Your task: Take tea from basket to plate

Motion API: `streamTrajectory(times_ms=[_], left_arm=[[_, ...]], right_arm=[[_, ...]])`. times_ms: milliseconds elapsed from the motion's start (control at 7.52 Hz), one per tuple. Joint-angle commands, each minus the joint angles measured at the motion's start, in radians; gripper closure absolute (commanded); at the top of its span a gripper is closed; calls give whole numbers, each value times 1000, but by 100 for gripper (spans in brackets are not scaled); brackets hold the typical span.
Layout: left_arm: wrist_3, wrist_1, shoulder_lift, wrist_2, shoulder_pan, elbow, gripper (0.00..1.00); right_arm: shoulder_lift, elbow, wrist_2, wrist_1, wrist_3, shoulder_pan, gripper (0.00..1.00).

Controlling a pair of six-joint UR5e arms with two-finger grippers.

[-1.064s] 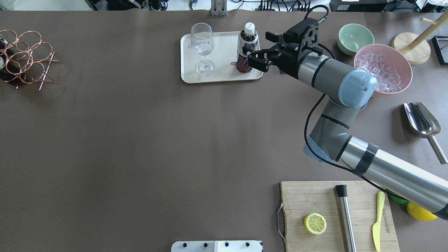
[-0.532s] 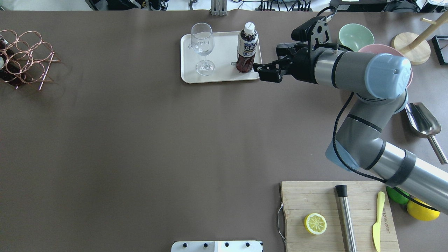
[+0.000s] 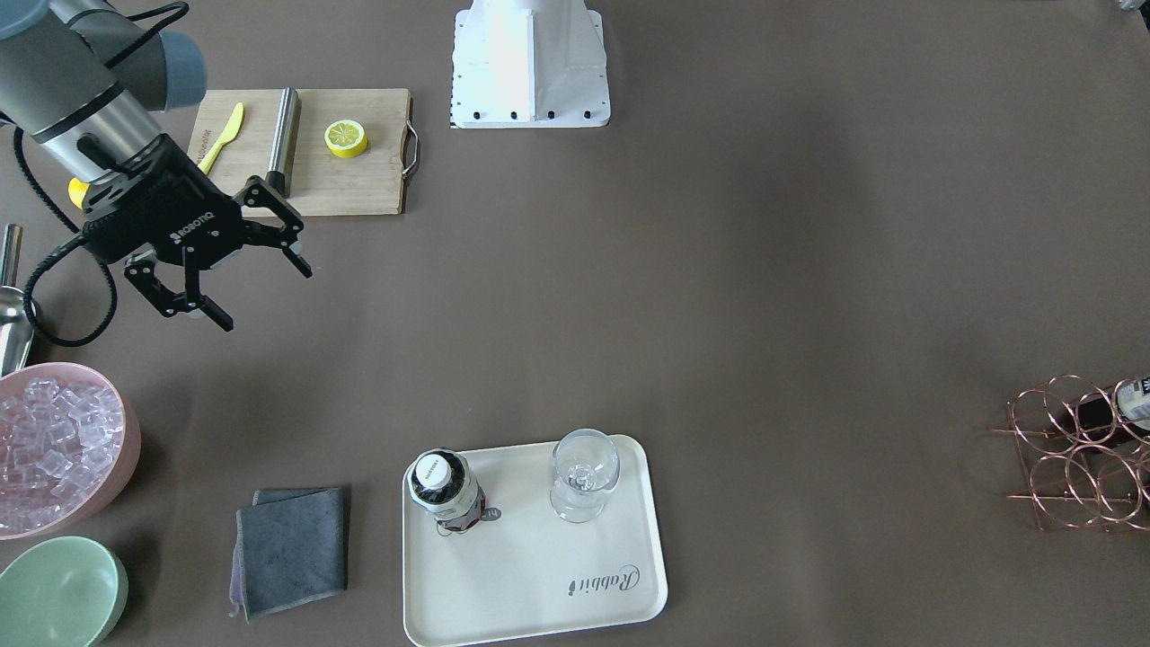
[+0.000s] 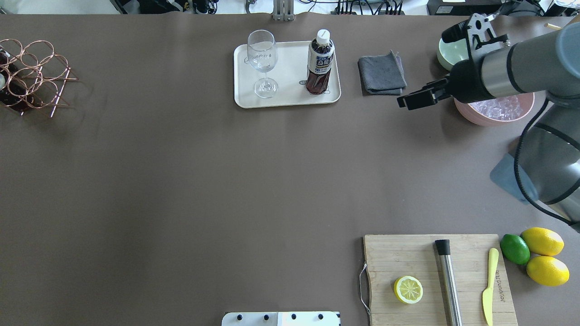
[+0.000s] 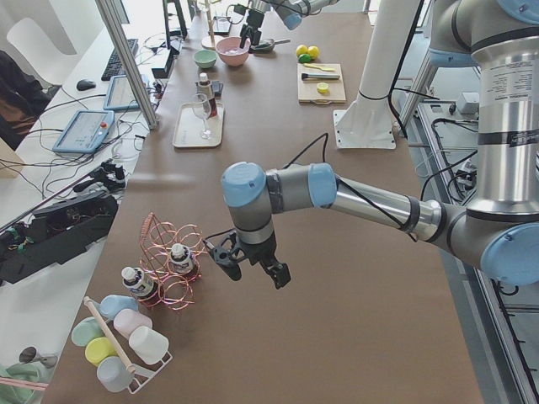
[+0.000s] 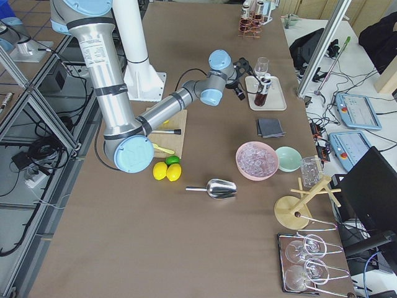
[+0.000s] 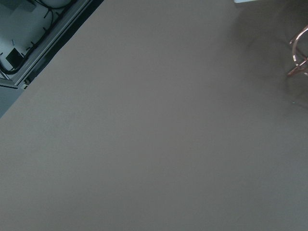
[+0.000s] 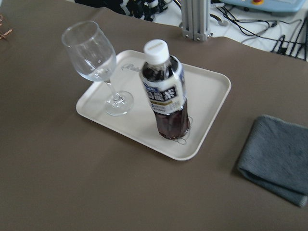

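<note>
One tea bottle point(image 4: 320, 63), upright on the Rabbit tray point(image 4: 290, 97), well left of the released right fingers point(image 4: 409, 100); left fingers point(image 5: 280, 275), near the basket point(image 4: 34, 77), also released.

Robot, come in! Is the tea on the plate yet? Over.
Right gripper open, empty, clear of plate. Left gripper by basket, open, empty. Tea bottle upright on plate beside wine glass.

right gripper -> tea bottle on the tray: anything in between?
Nothing; the grey cloth is lying flat on the table, off to the side of the path between the open right gripper and the plate. Nothing upright stands in front of the tea; the glass is on the tea's far side.
</note>
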Motion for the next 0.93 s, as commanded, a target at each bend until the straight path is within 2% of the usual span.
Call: streamTrajectory(times_ms=[0,266,399,532,665,798], left_arm=[[22,-477,222,-78,-24,109,1],[14,-624,246,-117,-18,163,1],[20,-635,246,-137,-18,163,1],[20,-637,234,-152,-16,163,1],[28,-637,236,-175,-11,127,1],[114,-634,241,-172,17,113,1]], right_arm=[[-250,-11,201,-78,-107,163,0],[-367,-9,332,-275,-182,309,0],[-413,-27,325,-396,-324,372,0],[-410,-56,317,-557,-491,456,0],[-409,-63,252,-677,-578,518,0],[-415,-63,202,-758,-601,575,0]])
